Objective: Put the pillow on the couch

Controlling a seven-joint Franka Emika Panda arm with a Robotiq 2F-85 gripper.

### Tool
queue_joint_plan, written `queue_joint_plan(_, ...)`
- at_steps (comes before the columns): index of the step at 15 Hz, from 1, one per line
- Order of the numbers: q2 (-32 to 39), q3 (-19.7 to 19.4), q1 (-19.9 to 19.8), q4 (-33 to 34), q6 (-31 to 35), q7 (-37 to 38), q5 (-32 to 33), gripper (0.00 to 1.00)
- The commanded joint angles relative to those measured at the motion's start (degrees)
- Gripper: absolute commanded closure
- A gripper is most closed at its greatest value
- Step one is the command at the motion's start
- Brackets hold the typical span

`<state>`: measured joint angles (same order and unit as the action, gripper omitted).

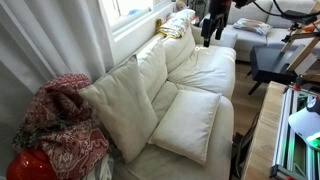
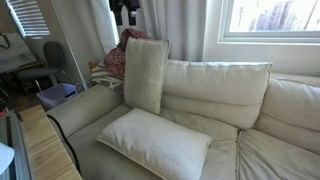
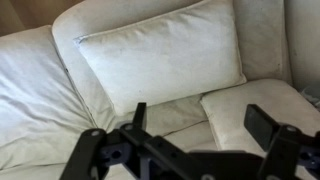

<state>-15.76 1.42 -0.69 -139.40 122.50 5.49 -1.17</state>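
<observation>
Your gripper (image 3: 199, 112) fills the bottom of the wrist view. Its two black fingers (image 3: 138, 112) are spread wide with nothing between them. Beyond them lies the couch (image 3: 35, 100), cream and wrinkled. On it sits the pillow (image 3: 165, 55), a large off-white cushion with a seamed edge, propped against the back cushions. A smoother cream pillow (image 3: 250, 105) shows in the upper middle of that view, just beside it.

The exterior views give you what the wrist camera cannot: height. In both, the gripper (image 1: 209, 28) (image 2: 125, 13) hangs high over the couch, well apart from both cushions.

In an exterior view the couch (image 1: 205, 75) runs lengthwise away from the camera. The pillow (image 1: 120, 112) stands on edge at the near end, leaning into the corner of arm and back. The cream pillow (image 1: 188, 125) lies flat on the seat just beside it. Only here do you see the whole red patterned blanket (image 1: 60, 125) heaped over the near arm, and a white sofa (image 1: 250, 40) past the far end.

In an exterior view that faces the couch (image 2: 215, 95) front-on, the pillow (image 2: 147, 72) stands tall at the arm end, with the cream pillow (image 2: 155, 142) flat in front of it. The blanket (image 2: 117, 55) only peeks out behind. A window (image 2: 270, 20) sits above the back cushions. The gripper is cut off by the top edge here (too small and dark to read its opening in this view).
</observation>
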Motion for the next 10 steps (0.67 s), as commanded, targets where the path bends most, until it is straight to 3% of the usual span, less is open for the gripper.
queue_joint_plan(1, 0.0, -0.2, 0.2, 0.1, -0.1, 0.0, 0.1, 0.0)
queue_joint_plan(6, 0.0, -0.2, 0.2, 0.1, -0.1, 0.0, 0.1, 0.0)
queue_joint_plan(10, 11.9, 2.3, 2.7, 7.7, 3.8, 7.9, -6.9, 0.0)
